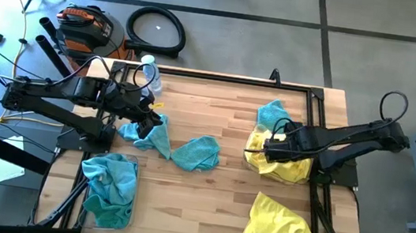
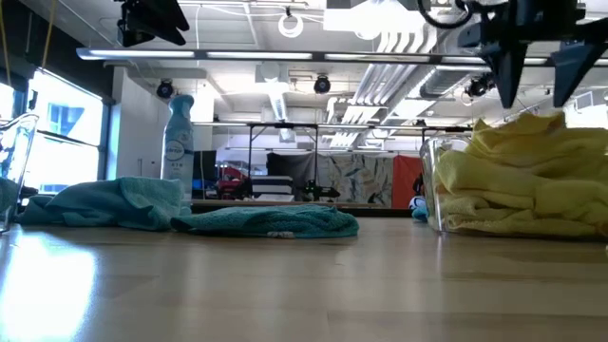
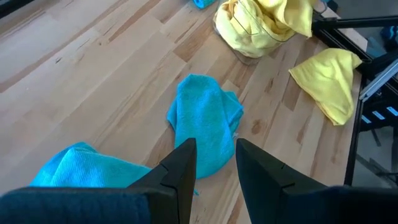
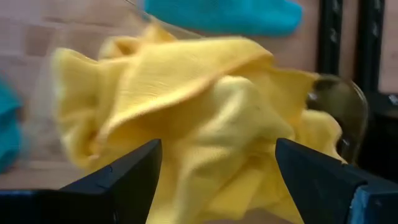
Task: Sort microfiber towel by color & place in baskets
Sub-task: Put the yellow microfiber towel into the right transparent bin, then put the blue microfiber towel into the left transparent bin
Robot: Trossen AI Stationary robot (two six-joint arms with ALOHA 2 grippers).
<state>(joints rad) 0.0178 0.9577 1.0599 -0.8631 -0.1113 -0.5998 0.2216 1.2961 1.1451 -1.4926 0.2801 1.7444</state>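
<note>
right gripper (image 1: 266, 147) hovers with fingers spread, empty, over the yellow-filled basket (image 1: 252, 160) at bench right. left gripper (image 1: 152, 114), fingers narrowly apart, empty, above teal towels (image 1: 196, 152) mid-bench. it should descend centred on one teal towel, pinching a single layer.

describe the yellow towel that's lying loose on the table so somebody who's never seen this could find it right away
On the wooden table, look at the near right corner, nearer than the basket of yellow towels under the right end effector. The loose yellow towel lies flat there, the only yellow one outside a basket.
</note>
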